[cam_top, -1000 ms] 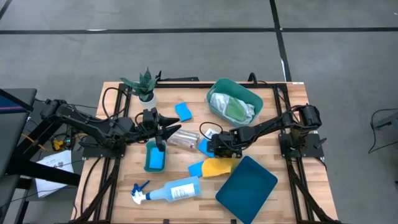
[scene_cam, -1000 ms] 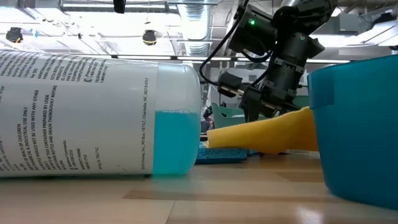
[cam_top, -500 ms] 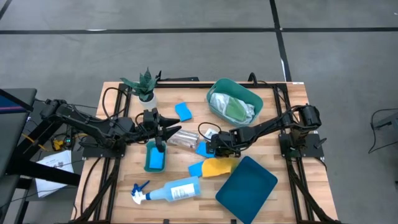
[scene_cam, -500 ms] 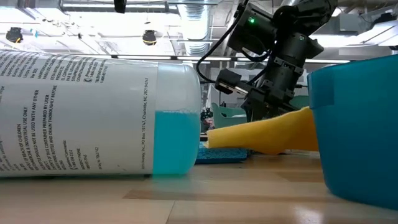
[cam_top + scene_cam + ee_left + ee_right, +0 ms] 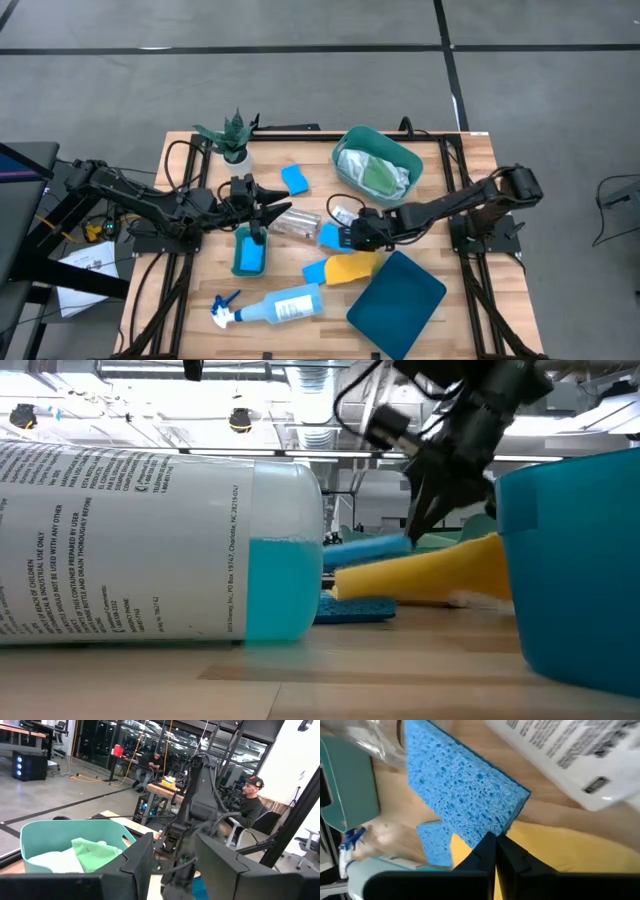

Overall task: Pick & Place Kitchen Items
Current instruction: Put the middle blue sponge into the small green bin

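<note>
four blue rectangular sponges: upper centre (image 5: 294, 179), in a teal holder left (image 5: 250, 257), gripped mid-frame (image 5: 329, 236), and lower centre (image 5: 315, 271). one yellow cloth (image 5: 350, 267), one pale-blue spray bottle (image 5: 272, 306), lower left. one teal tub (image 5: 345, 146), upper right.

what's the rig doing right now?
Sorting kitchen items on the table. The right gripper is shut on a blue sponge and holds it off the wood, just above the yellow cloth. The left gripper hovers open near the clear bottle, holding nothing. The teal tub already contains white and green cloths. The spray bottle lies on its side at the front edge.
</note>
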Tool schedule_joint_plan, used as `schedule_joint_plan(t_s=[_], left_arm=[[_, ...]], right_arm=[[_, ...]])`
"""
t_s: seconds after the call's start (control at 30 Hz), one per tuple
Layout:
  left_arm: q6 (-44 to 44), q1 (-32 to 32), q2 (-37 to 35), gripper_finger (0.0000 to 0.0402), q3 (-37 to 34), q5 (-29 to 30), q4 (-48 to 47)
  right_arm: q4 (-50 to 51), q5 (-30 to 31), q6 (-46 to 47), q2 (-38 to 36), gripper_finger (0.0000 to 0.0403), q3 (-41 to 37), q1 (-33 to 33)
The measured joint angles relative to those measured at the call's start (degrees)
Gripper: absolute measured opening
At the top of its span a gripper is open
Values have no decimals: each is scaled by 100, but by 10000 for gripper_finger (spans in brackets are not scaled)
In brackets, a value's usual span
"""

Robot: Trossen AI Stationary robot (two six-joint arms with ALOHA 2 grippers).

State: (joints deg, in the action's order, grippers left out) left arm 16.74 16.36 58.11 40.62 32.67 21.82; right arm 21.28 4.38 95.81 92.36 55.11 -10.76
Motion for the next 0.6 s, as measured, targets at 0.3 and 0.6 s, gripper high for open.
schedule_joint_plan(t_s=[0.3,0.6], left_arm=[[3,-35,0,140,0,5,-221],[755,-35,2,140,0,0,-1016]], right_arm=[[511,630,-884,-598,0,-2,-179],[479,611,-1841,-1110,0,-2,100]])
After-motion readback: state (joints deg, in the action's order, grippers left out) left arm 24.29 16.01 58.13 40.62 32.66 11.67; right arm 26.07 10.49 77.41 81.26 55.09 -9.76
